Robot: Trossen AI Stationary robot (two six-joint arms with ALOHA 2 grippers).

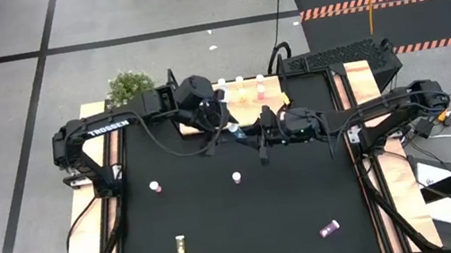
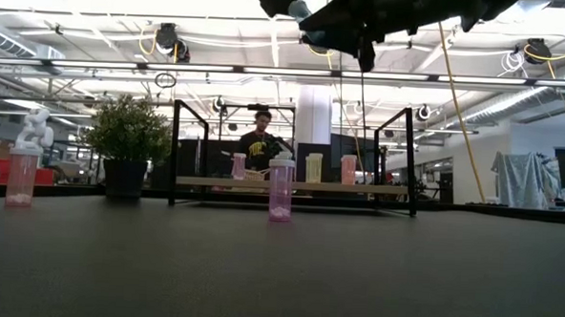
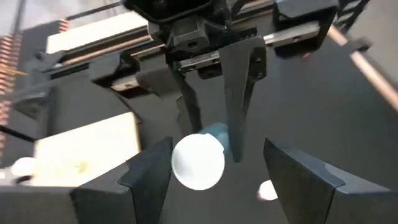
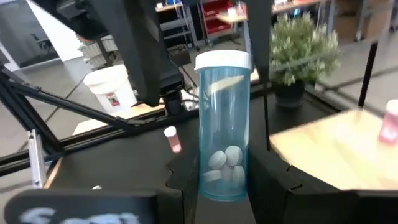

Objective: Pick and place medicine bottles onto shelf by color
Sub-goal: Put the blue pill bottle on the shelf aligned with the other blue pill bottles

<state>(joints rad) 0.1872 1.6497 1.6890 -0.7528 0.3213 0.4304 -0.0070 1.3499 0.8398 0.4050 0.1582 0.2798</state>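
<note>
A teal-blue medicine bottle (image 4: 222,124) with a white cap (image 3: 198,160) hangs upright over the middle of the black table, in front of the shelf (image 1: 273,96). My right gripper (image 4: 224,186) is shut on it. My left gripper (image 3: 217,180) is open, with a finger on either side of the cap and a gap on at least one side. The shelf carries yellow and pink bottles (image 1: 249,94). Two pink bottles (image 1: 155,187) (image 1: 236,177) stand on the table on their bases. A yellow one (image 1: 180,243) and a purple one (image 1: 330,229) lie on their sides near the front. My right gripper pinches the lower part of the teal bottle's body (image 4: 217,177) between its two fingers (image 4: 180,183). The fingers come about level from the table's right side. The bottle stands upright in the hold, cap up, lifted clear of the table.
A potted plant (image 1: 128,85) stands at the far left corner beside the shelf. A black device (image 1: 337,59) sits at the far right. A person (image 2: 260,138) shows in the room beyond the shelf. Wooden rails (image 1: 88,230) run along both sides of the table.
</note>
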